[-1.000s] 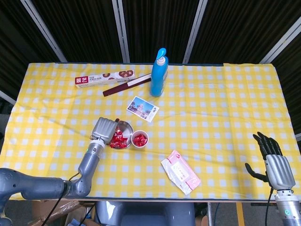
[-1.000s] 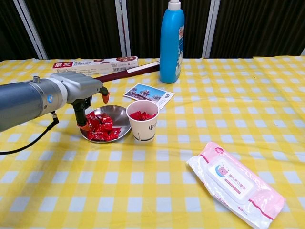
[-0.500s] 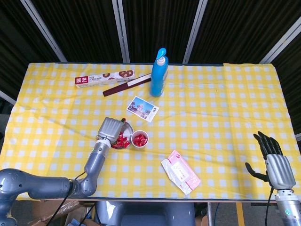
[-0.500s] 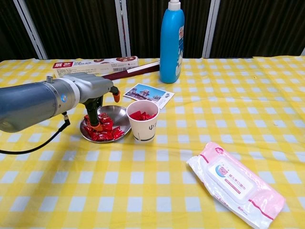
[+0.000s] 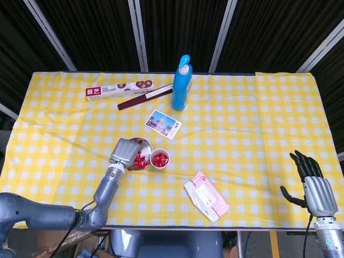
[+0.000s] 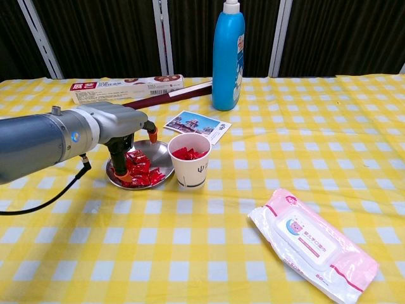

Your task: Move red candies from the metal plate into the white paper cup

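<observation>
Candies: heaped in the metal plate, just left of the paper cup.
Left hand: fingers down among them; whether it pinches one, you cannot tell.
Handling: light, slippery wrappers, so pinch one across its middle.
Right hand: spread, well apart.

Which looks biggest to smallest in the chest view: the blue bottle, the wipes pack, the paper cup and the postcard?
1. Wipes pack, though it lies nearest the camera.
2. Blue bottle.
3. Paper cup.
4. Postcard.
</observation>
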You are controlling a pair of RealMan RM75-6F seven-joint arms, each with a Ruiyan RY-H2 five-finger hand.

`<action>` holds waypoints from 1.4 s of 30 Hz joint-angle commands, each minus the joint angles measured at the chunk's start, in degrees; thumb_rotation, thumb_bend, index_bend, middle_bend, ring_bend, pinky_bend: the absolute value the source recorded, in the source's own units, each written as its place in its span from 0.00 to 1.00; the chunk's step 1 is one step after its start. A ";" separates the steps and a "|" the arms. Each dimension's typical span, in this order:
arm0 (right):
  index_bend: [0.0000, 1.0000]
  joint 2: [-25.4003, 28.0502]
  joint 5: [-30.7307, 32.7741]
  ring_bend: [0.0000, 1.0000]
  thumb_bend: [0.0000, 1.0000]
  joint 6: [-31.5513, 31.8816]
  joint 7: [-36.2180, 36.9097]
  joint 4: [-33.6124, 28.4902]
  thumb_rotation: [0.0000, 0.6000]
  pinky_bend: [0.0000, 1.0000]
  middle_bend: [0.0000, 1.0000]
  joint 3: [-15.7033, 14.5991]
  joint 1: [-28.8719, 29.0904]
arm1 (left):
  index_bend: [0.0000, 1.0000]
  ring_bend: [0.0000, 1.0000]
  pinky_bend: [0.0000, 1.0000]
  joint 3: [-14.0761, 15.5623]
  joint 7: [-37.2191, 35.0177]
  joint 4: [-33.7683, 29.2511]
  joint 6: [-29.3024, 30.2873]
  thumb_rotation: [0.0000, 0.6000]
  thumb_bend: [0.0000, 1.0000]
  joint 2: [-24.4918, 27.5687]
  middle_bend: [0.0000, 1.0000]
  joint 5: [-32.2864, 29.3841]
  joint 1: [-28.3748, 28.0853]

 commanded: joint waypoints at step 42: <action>0.00 0.07 -0.20 0.00 0.39 -0.22 0.18 -0.28 1.00 0.00 0.00 -0.22 0.03 | 0.38 0.96 0.97 -0.60 -0.04 8.27 -2.73 1.00 0.23 -5.82 0.88 2.49 1.11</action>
